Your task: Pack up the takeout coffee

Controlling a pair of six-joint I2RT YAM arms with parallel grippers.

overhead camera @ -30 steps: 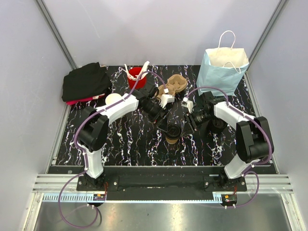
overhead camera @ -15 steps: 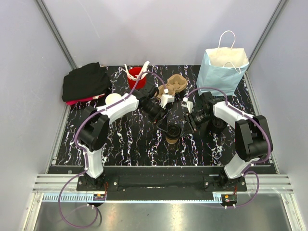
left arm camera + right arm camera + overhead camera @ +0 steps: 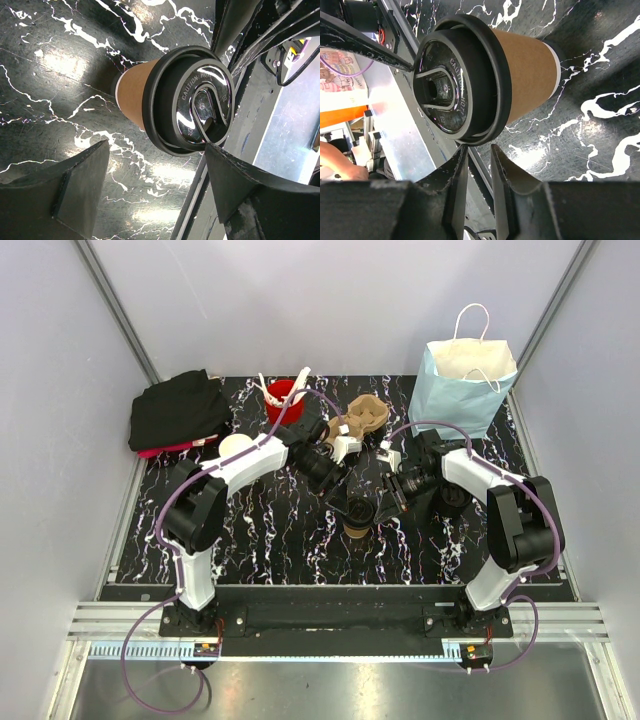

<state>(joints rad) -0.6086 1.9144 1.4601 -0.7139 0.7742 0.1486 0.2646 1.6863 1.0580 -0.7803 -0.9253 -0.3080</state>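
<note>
The takeout coffee [image 3: 356, 517] is a tan paper cup with a black lid, standing upright in the middle of the marbled table. It fills the left wrist view [image 3: 165, 95] and the right wrist view [image 3: 520, 75]. My left gripper [image 3: 338, 496] sits at the cup's upper left, and its jaws [image 3: 157, 150] are wide open with one fingertip [image 3: 220, 160] by the lid's rim. My right gripper [image 3: 386, 497] is close on the cup's right. Its jaws [image 3: 478, 150] are open by a narrow gap, just under the lid's edge, with nothing between them.
A light blue paper bag [image 3: 462, 383] stands open at the back right. A brown pulp carrier [image 3: 366, 415] and a red cup of white utensils [image 3: 281, 394] sit behind the arms. Black cloth [image 3: 178, 410] lies at the back left, a white disc [image 3: 236, 446] near it.
My right gripper has slid left up to the cup and its jaws have narrowed. The left gripper has barely moved, and the cup stands where it was.
</note>
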